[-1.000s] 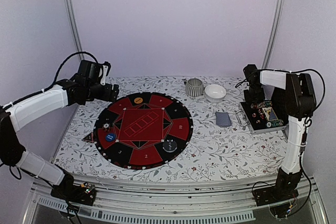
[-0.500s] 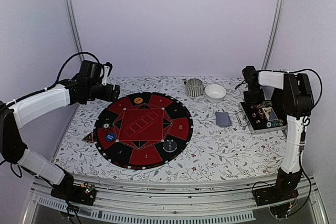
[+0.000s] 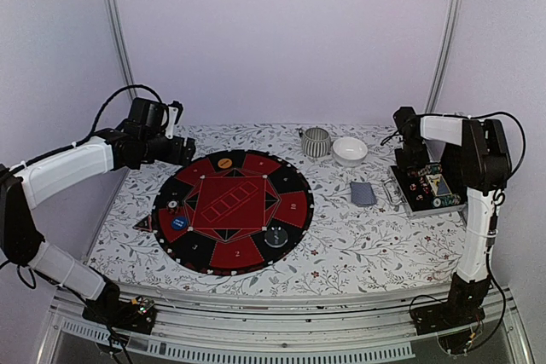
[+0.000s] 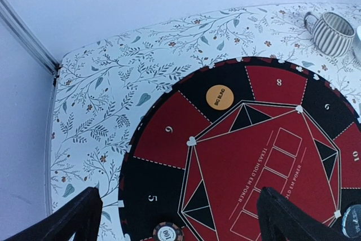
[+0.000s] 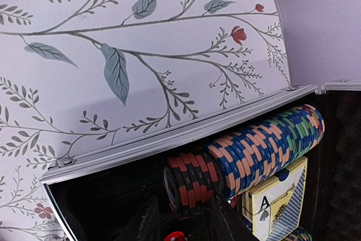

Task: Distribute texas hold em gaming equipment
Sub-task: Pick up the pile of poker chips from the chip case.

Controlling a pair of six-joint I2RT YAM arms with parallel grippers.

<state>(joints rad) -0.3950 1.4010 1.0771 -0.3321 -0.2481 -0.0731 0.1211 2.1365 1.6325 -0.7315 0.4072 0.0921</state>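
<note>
My left gripper (image 3: pixel 182 152) hangs open and empty over the far-left rim of the mat; in the left wrist view its fingertips (image 4: pixel 72 217) stand wide apart. Below it lie an orange chip (image 4: pixel 219 97), a black chip (image 4: pixel 168 232) and a blue chip (image 4: pixel 353 222). A grey-blue card deck (image 3: pixel 363 193) lies right of the mat. My right gripper (image 5: pixel 186 213) is down in the chip case (image 3: pixel 426 190). Its jaws stand narrowly apart on either side of a short stack of black-and-red chips (image 5: pixel 194 180). A blue-and-orange chip row (image 5: pixel 265 148) lies beside the stack.
The round red-and-black mat (image 3: pixel 232 210) fills the middle of the table. A ribbed grey cup (image 3: pixel 316 141) and a white bowl (image 3: pixel 350 151) stand at the back. The case also holds a boxed card pack (image 5: pixel 276 201) and a red die (image 5: pixel 175 236).
My right arm has shifted slightly over the case. My left arm has hardly moved. Nothing was picked up or let go.
</note>
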